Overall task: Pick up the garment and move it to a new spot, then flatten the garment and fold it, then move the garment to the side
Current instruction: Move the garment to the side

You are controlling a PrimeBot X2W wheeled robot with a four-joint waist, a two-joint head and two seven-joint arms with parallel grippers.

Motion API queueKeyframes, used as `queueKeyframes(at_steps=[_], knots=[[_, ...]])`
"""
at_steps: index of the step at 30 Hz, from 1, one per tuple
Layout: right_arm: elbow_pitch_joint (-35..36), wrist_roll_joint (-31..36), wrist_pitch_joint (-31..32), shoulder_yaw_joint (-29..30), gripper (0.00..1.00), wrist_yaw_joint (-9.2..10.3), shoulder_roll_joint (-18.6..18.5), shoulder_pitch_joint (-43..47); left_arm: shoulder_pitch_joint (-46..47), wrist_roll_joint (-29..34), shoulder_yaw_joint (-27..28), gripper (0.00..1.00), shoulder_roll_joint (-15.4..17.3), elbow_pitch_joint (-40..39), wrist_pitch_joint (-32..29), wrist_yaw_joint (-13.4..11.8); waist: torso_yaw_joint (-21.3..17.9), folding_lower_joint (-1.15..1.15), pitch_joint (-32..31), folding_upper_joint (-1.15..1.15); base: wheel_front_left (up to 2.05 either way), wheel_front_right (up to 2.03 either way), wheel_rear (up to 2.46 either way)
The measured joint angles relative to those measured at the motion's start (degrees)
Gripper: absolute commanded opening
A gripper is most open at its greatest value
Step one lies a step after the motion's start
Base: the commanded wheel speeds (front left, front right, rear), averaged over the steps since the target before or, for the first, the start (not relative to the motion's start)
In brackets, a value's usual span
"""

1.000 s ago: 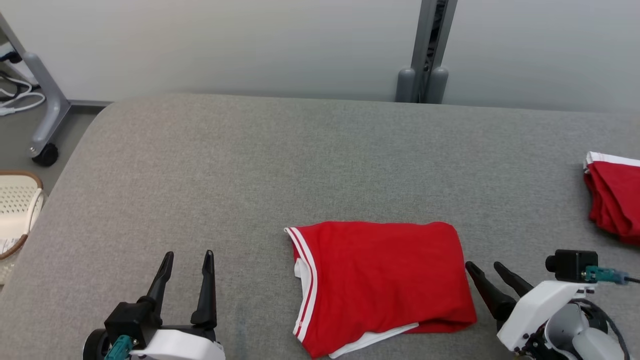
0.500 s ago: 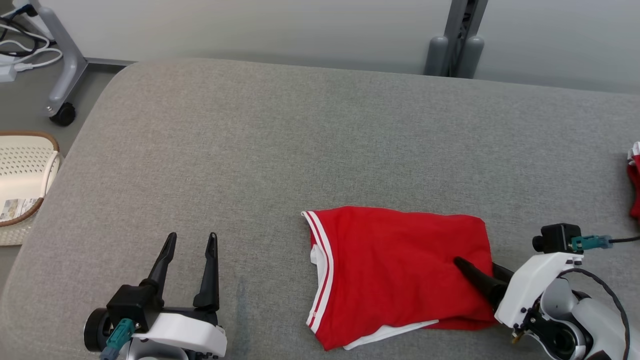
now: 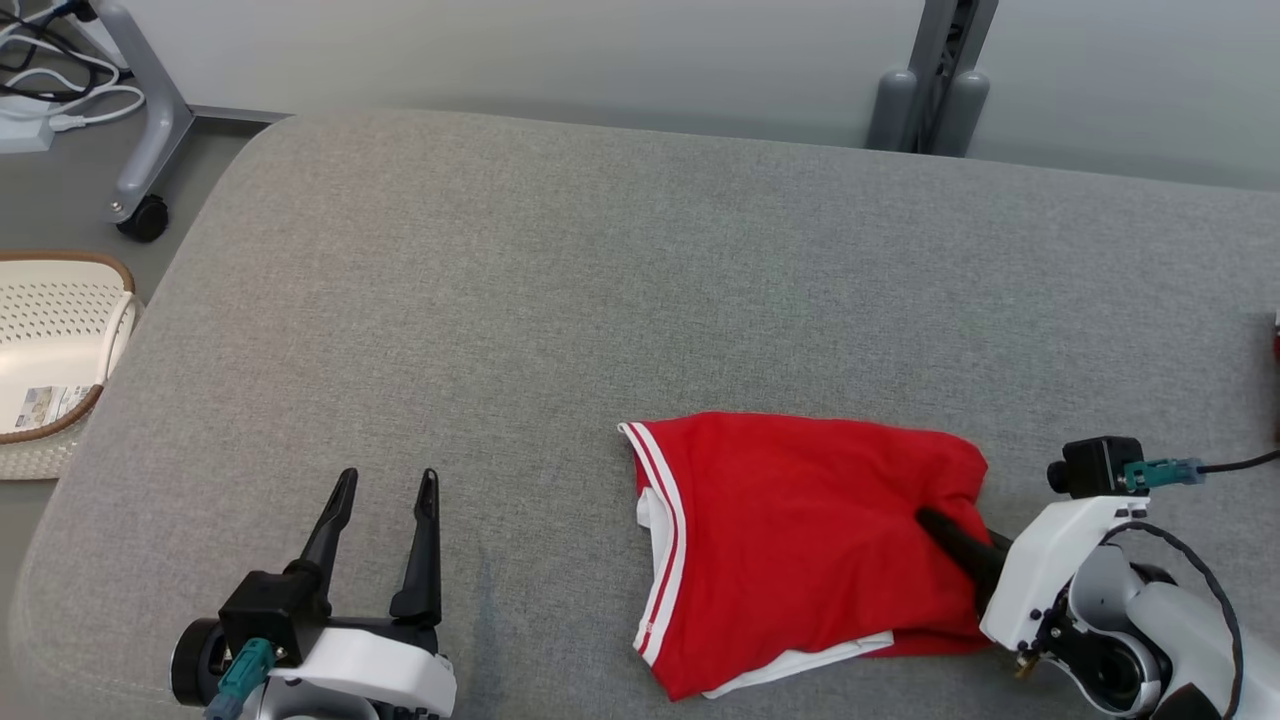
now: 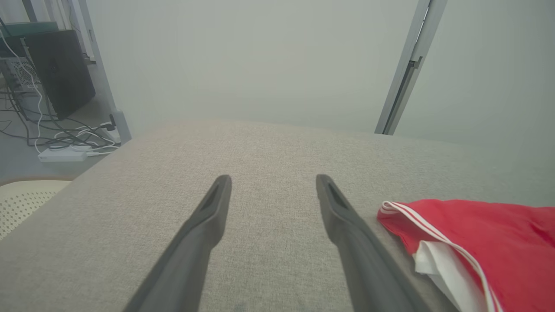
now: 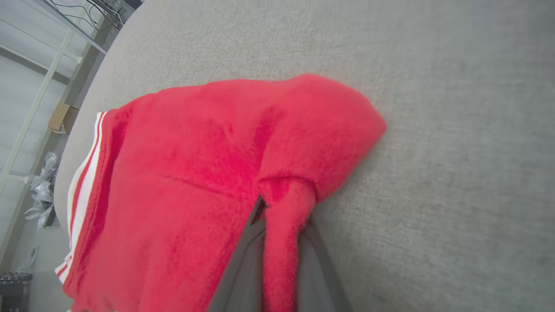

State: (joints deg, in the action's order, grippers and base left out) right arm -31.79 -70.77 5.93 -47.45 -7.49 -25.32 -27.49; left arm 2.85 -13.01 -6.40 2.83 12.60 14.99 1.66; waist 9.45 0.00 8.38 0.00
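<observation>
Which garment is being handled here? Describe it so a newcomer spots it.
On the grey padded table, look near the front right, by the right gripper. The folded red garment lies there, its edge pinched in the fingers; white-striped trim marks it out.

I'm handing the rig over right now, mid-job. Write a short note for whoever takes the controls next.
The right pincer is shut on the right edge of the red garment, with a pinch of cloth between its fingers.
The left pincer is open over the grey table, left of the garment and apart from it.
The garment lies near the table's front edge, striped hem to the left.
Done: the folding, by the look of it.
Left: carry the garment to the side and release it.
</observation>
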Motion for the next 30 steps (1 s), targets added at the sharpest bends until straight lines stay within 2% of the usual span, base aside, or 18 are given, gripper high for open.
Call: queueKeyframes(at_steps=[10, 21, 30], knots=[[-0.27, 0.73, -2.44, -5.33, 0.00, 0.00, -5.98, -5.44, -0.03, -0.65, -0.65, 1.00, 0.00, 0.16, 0.00, -0.70, -1.45, 0.00, -0.82, 0.00, 0.00, 0.00, 0.00], [-0.53, 0.57, -0.12, -6.65, 0.00, 0.00, -18.30, -14.23, -0.03, -1.75, -1.40, 1.00, -0.01, 0.18, 0.00, -1.27, -2.37, 0.00, -0.14, 0.00, 0.00, 0.00, 0.00], [-2.90, 0.27, 3.24, -6.77, 0.00, 0.00, -26.10, -19.07, 0.59, -2.15, -1.72, 1.00, -0.01, 0.48, 0.00, -1.30, -2.34, -0.01, 1.31, 0.00, 0.00, 0.00, 0.00]])
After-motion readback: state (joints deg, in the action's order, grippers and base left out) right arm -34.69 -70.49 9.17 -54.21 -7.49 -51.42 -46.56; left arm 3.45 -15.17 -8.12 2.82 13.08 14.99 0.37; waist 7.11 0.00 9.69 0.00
